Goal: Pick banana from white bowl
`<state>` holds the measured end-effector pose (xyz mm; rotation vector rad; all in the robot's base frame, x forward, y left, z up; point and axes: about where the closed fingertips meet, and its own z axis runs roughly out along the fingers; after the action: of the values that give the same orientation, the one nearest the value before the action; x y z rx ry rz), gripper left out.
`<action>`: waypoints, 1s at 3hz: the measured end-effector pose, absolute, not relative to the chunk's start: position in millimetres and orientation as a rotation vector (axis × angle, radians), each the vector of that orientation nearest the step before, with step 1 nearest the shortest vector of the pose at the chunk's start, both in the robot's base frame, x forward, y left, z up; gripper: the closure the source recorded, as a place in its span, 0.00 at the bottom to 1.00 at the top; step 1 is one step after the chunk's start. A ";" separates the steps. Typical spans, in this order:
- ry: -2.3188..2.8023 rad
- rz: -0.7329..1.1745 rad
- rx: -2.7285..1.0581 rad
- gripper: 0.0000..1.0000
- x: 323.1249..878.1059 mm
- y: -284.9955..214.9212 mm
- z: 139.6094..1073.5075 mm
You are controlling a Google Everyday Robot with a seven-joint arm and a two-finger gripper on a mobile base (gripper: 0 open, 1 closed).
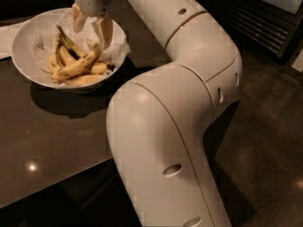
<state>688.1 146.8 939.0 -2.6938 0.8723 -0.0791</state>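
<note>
The white bowl, lined with crinkled white paper, stands on the dark table at the upper left. Several yellow bananas lie in it. A loose, curved banana lies across the top of the pile. Behind it, bananas are joined at a dark stem. My gripper hangs over the bowl's back right part, open and empty. Its fingertips are just above the bananas, and the right one is close to the loose banana's upper end.
The dark glossy table carries the bowl, and its front edge runs diagonally at the lower left. My large white arm fills the middle and right of the view. A white sheet lies at the left edge.
</note>
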 end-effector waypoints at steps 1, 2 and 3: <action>0.879 -0.049 -2.708 0.37 686.8 145.8 929.5; 0.882 -0.023 -2.725 0.37 685.9 145.8 920.1; 0.883 -0.003 -2.737 0.38 686.0 145.4 912.8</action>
<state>686.0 145.4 912.8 -2.7372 0.8833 -0.0030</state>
